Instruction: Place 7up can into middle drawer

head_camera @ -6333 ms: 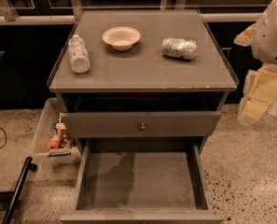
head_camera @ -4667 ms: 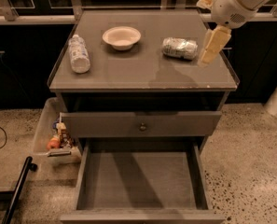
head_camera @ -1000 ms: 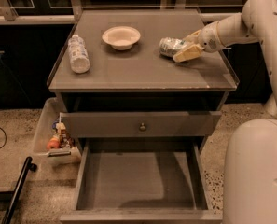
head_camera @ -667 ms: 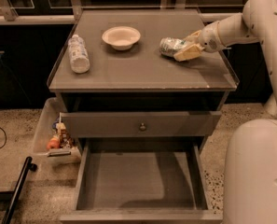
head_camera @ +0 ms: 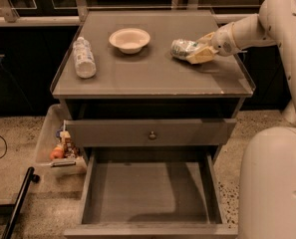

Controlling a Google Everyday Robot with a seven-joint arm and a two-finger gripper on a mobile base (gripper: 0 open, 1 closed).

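The 7up can [head_camera: 181, 49], silvery with pale green print, lies on its side on the right part of the cabinet top [head_camera: 152, 76]. My gripper [head_camera: 202, 49] reaches in from the right, with one finger in front of the can's right end and one behind it. It is shut on the can, which still rests on the top. The middle drawer [head_camera: 137, 195] is pulled out below, toward the front, showing a bare grey floor and low walls.
A clear plastic bottle [head_camera: 83, 58] lies on the left of the top, and a white bowl [head_camera: 130, 39] stands at the back middle. A closed drawer front with a knob [head_camera: 152, 134] sits above the open drawer. A bin [head_camera: 58, 146] is on the floor at left. My base [head_camera: 272, 183] is at right.
Since several seconds ago my arm has come in from the right and set the gripper around the can. Over the last second nothing has visibly moved.
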